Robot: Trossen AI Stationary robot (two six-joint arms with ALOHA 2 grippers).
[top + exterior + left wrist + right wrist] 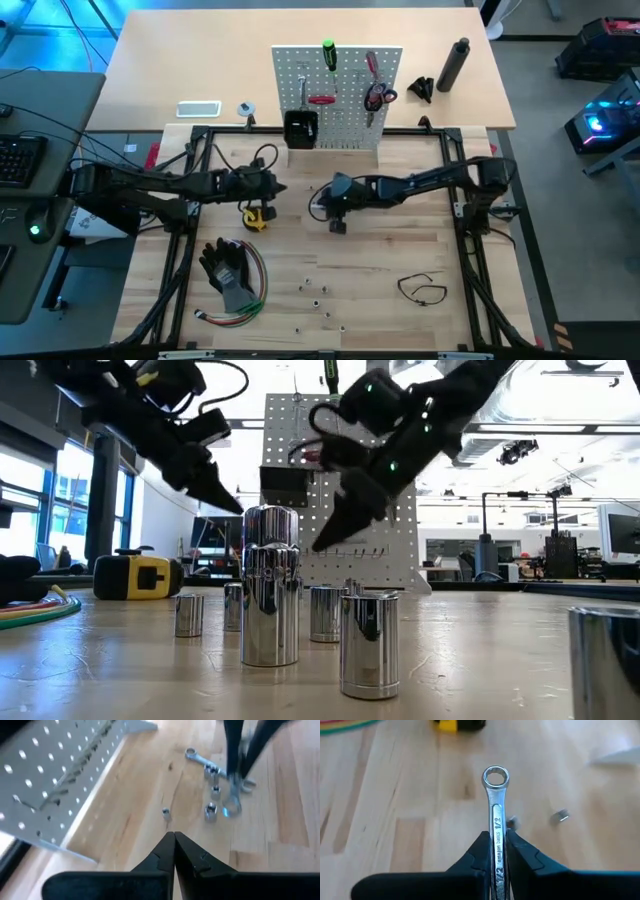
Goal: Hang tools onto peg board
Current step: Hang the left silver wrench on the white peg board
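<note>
— Pegboard (340, 95) first, since it is the biggest thing: it stands upright at the far side of the work area and already carries a green-handled screwdriver (328, 55), a red-handled tool (322, 99), red-handled pliers or scissors (377, 95) and a black bin (301, 128) on its front.

— So the job is partly done. What is in hand?

— The right gripper (496, 851), just in front of the pegboard, is clamped on a silver combination wrench (495, 815), ring end pointing forward (the shank reads 1/2). It hangs above the table, not yet at the pegs.

— And the other arm?

— The left gripper (174, 851) hovers in front of the pegboard's left half, fingers pressed together with nothing between them.

— What is left on the table?

— In front of the pegboard, going down in size: a yellow tape measure (257, 215) near the left gripper, a thin black loop (422, 289) off toward the right, and a scatter of small metal sockets (320, 292) nearer the front edge. The left wrist view also shows another wrench (197, 759) lying flat. Black gloves (228, 268) and coloured wires (250, 300) sit front-left; I'd judge they stay put.

— Roughly how far along?

— Less than half, I'd say.
</note>
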